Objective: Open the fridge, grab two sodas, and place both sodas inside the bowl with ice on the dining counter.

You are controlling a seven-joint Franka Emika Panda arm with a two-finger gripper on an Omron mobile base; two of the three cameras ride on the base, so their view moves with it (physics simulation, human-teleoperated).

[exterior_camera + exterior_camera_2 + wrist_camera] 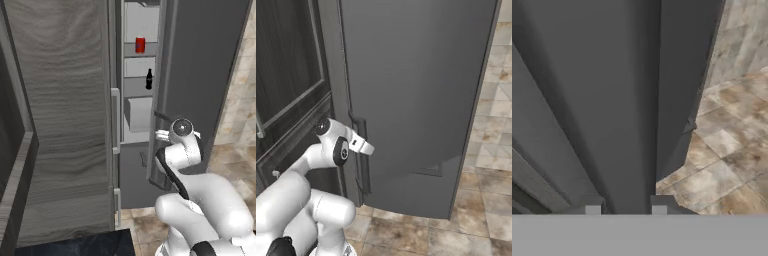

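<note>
The fridge door [200,75] stands partly open, and its broad dark grey front [416,100] fills the right base view. On the pale shelves inside stand the two sodas: a red can [140,45] and, one shelf lower, a dark bottle [149,79]. My gripper [367,148] is shut on the long vertical bar handle [362,175] at the door's edge. In the hand view the handle [632,125] runs up between my fingertips [592,207]. The bowl with ice and the dining counter are out of view.
A tall wood-grain cabinet panel [65,100] stands left of the fridge opening. A pale drawer [139,114] sits below the bottle's shelf. Brown tiled floor [481,200] spreads right of the door. A dark slab's corner [75,247] shows at the bottom left.
</note>
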